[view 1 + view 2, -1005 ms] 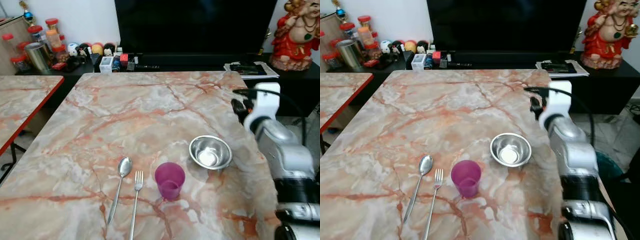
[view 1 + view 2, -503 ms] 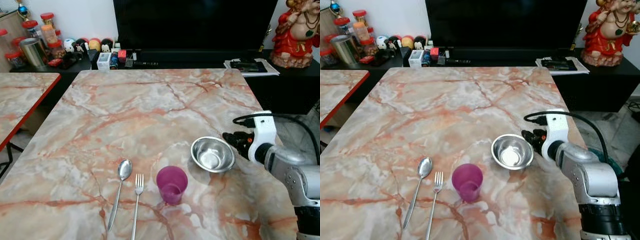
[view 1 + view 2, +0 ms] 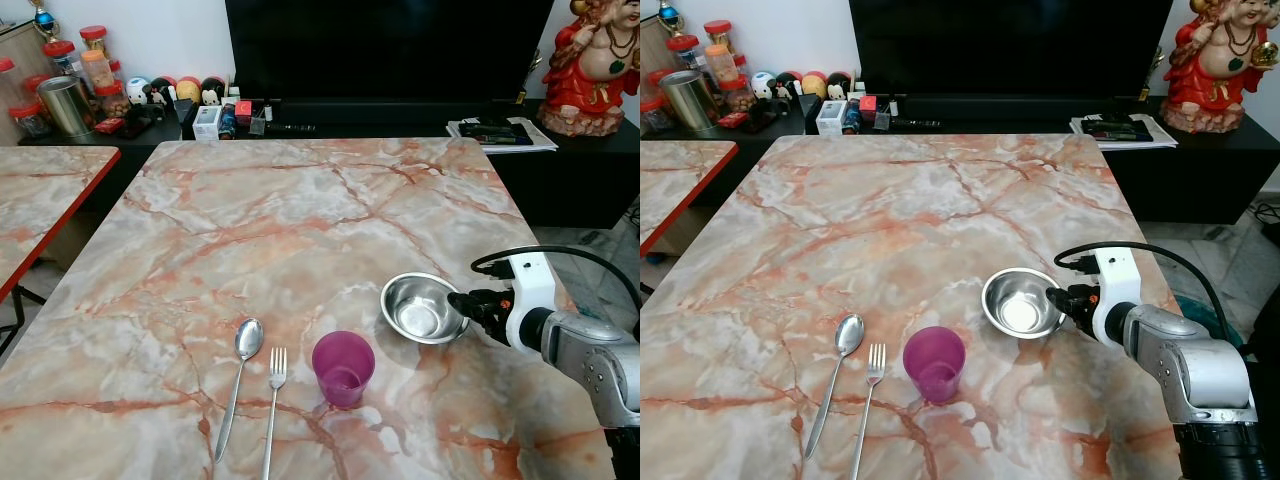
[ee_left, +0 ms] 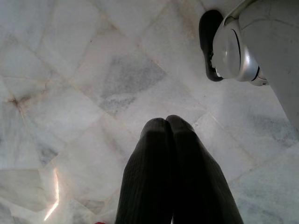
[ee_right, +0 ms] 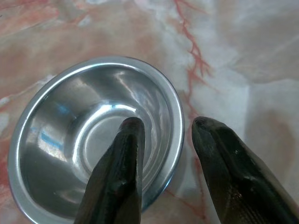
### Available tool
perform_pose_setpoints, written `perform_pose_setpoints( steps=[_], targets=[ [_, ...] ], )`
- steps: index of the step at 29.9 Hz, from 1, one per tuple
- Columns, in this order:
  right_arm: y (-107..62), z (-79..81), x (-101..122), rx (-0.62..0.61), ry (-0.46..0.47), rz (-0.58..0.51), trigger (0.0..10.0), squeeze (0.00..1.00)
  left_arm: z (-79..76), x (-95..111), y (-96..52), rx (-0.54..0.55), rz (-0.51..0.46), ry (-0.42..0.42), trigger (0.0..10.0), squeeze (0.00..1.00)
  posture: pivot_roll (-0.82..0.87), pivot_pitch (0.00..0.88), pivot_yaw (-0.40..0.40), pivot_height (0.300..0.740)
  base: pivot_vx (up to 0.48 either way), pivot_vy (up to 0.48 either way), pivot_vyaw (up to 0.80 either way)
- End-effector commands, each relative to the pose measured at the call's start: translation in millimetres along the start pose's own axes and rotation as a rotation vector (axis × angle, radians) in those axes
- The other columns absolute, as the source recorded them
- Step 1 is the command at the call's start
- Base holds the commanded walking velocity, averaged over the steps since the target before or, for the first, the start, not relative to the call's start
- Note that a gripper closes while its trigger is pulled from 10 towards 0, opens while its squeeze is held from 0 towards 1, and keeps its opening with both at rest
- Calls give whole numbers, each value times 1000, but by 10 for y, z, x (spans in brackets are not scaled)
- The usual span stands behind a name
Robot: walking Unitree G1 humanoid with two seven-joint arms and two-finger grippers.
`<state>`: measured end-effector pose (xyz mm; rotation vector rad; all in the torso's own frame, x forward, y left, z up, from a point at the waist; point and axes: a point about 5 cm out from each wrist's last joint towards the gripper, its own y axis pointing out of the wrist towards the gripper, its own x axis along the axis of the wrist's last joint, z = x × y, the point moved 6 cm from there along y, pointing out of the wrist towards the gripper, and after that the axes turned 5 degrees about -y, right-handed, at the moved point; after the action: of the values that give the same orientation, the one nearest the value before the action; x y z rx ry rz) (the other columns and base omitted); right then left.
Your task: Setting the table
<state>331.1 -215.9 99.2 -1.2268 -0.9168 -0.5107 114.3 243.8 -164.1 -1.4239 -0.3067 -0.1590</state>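
Head views: we see the right gripper [image 3: 1058, 297] at the right rim of the round steel bowl [image 3: 423, 307], which sits on the marbled table [image 3: 300, 230] beside a translucent purple cup [image 3: 343, 367], fork [image 3: 272, 405] and spoon [image 3: 237, 382].

Right wrist view: we note the fingers [image 5: 122, 172] narrowly parted, straddling the bowl's rim, one inside, one outside.

Left wrist view: the left gripper [image 4: 168, 122] hangs with fingers pressed together over a pale tiled floor [image 4: 84, 84].
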Motion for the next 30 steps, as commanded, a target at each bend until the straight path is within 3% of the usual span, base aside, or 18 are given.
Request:
perform_pose_setpoints(
  steps=[1,3,8,17,23,29,30],
  targets=[
    [12,28,-23,28,46,9,10000,0,16,-28,-2,0,16,13,10000,0,-176,43,22,740,0,0,0],
    [23,37,-28,34,62,8,10000,0,13,-27,-2,0,16,13,10000,0,-173,41,19,740,0,0,0],
    [92,136,14,97,212,-26,10000,0,5,-17,0,-1,12,7,10000,0,-167,39,12,740,0,0,0],
    [144,148,-14,87,202,-7,10000,0,0,-14,0,-1,11,0,10000,0,-163,36,9,740,0,0,0],
    [99,29,2,47,169,-14,10000,0,3,-12,0,-2,11,4,10000,0,-170,42,10,740,0,0,0],
    [112,72,-27,58,151,-6,10000,0,2,-14,0,-3,13,11,10000,0,-173,47,11,740,0,0,0],
    [121,83,-34,59,156,-5,10000,55,2,-14,0,-3,13,11,10000,0,-173,47,11,740,0,0,0]
  ],
)
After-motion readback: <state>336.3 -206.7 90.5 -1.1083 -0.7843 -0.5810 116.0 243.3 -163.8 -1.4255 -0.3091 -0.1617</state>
